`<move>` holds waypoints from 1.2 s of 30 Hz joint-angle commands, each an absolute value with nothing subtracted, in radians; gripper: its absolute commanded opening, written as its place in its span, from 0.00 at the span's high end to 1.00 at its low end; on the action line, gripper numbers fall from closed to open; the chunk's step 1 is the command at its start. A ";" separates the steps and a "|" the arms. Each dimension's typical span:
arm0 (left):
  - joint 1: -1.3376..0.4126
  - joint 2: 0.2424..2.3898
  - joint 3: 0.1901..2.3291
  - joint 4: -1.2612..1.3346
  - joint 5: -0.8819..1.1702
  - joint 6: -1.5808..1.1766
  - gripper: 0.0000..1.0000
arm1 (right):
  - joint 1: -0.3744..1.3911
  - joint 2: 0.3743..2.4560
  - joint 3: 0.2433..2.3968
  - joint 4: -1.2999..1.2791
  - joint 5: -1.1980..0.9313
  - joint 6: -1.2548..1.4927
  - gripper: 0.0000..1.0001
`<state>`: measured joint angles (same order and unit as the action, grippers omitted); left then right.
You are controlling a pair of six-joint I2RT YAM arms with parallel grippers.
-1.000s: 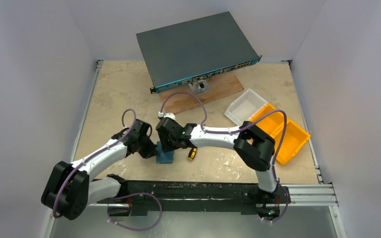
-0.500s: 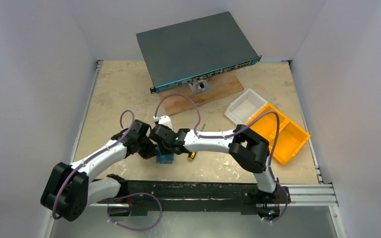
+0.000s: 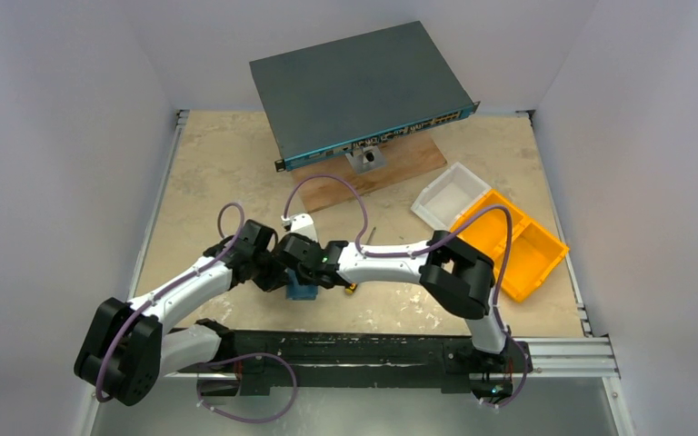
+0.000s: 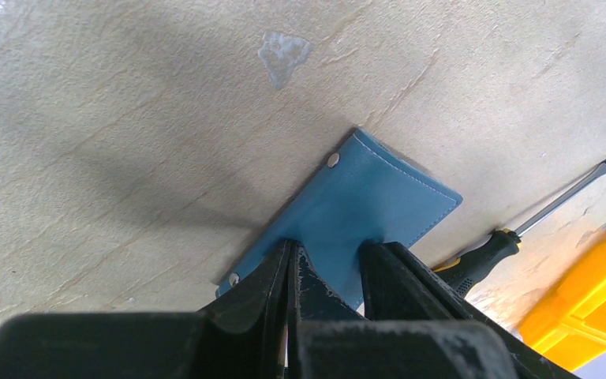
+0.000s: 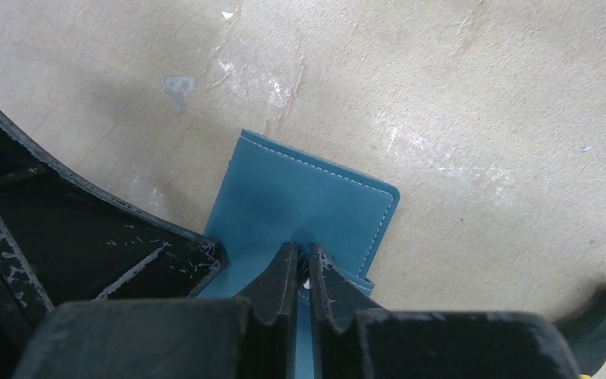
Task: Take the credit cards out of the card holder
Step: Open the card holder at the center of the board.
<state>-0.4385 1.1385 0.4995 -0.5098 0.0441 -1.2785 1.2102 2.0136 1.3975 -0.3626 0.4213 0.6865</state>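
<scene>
The small, flat teal-blue card holder [image 5: 300, 205] lies on the beige table [image 3: 218, 173], lower centre of the top view. The right gripper [image 5: 302, 254] pinches the pocket edge at its middle, fingers almost together. The left gripper [image 4: 330, 257] straddles it with fingers narrowly parted; I cannot tell whether it grips.

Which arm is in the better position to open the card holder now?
Right, probably. The right gripper is shut on a pocket edge of the card holder; the left gripper straddles it, seemingly steadying it.
</scene>
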 commanded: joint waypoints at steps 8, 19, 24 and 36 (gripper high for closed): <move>-0.440 1.168 0.465 -0.628 0.003 -1.299 1.00 | 1.148 1.914 1.262 -0.355 0.280 0.683 1.00; -0.440 1.202 0.461 -0.624 -0.029 -1.287 1.00 | 1.025 1.811 1.143 -0.160 0.004 0.707 1.00; -0.441 1.211 0.459 -0.619 -0.026 -1.284 1.00 | 1.025 1.807 1.165 -0.192 0.050 0.679 1.00; -0.440 1.168 0.472 -0.632 -0.016 -1.280 1.00 | 1.212 1.804 1.279 -0.335 0.413 0.680 0.56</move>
<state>-0.4397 1.1580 0.4995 -0.5133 0.0475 -1.3010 1.1687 1.8256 1.2221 -0.2722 0.2485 0.6838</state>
